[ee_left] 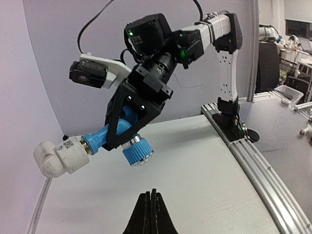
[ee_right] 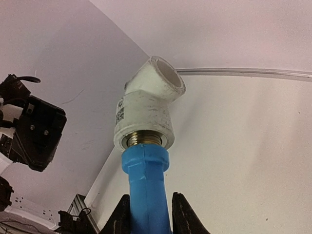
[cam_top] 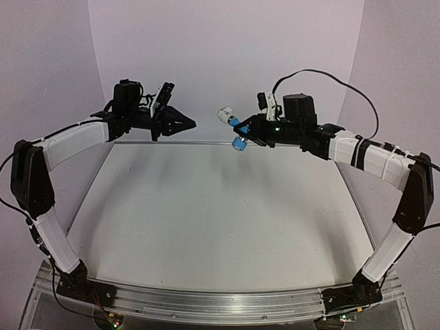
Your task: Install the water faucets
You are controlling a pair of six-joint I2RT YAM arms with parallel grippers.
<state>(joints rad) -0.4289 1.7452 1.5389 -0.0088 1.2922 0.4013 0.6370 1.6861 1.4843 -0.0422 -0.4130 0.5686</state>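
Two risks: your right fingers (ee_right: 184,217) pinch only the blue tap (ee_right: 145,185), which may twist; left fingers (ee_left: 146,214), closed empty, could bump the white fitting (ee_right: 146,112).

The right gripper (ee_right: 150,199) has its fingers (ee_right: 183,217) clamped on the blue tap (ee_right: 145,168), whose brass end sits in the white elbow fitting (ee_right: 146,109).
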